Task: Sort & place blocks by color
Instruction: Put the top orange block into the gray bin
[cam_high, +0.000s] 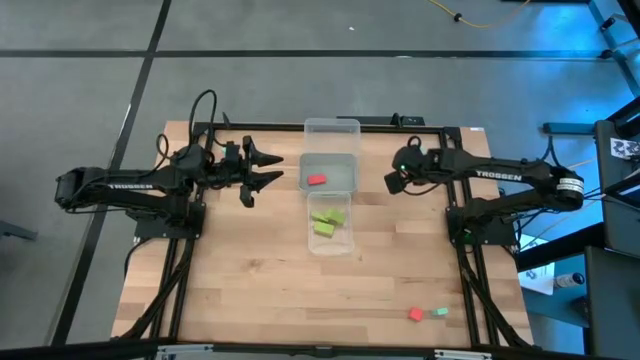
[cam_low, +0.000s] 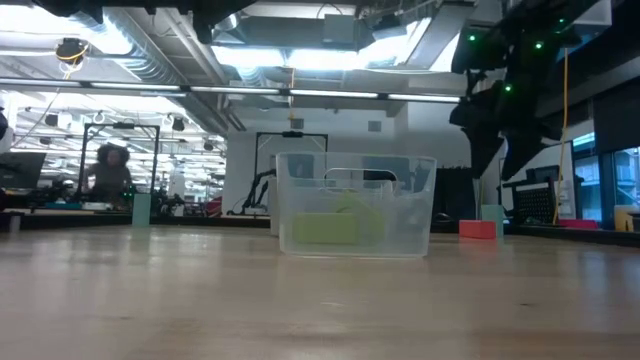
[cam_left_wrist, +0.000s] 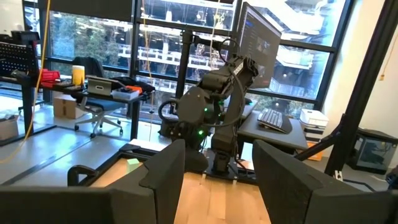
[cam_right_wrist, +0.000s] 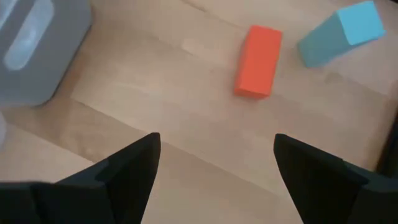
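Note:
Three clear trays stand in a row down the table's middle. The middle tray (cam_high: 346, 164) holds a red block (cam_high: 317, 180); the near tray (cam_high: 332, 246) holds lime blocks (cam_high: 328, 220), which show through its wall as the lime blocks (cam_low: 325, 228). A red block (cam_high: 415, 314) and a mint block (cam_high: 441, 312) lie on the table near its right front corner; another red block (cam_right_wrist: 258, 61) and mint block (cam_right_wrist: 341, 34) show past my right gripper (cam_right_wrist: 214, 165). That right gripper (cam_high: 392, 182) hangs open, tipped downward, right of the trays. My left gripper (cam_high: 268, 170) is open and level, left of them, raised; nothing sits between its fingers (cam_left_wrist: 165, 177).
The far tray (cam_high: 331, 130) shows nothing inside. A tray corner (cam_right_wrist: 31, 50) shows at the edge of the right wrist view. Bare wood spreads across the table's near half. Arm bases and cables run along both side edges.

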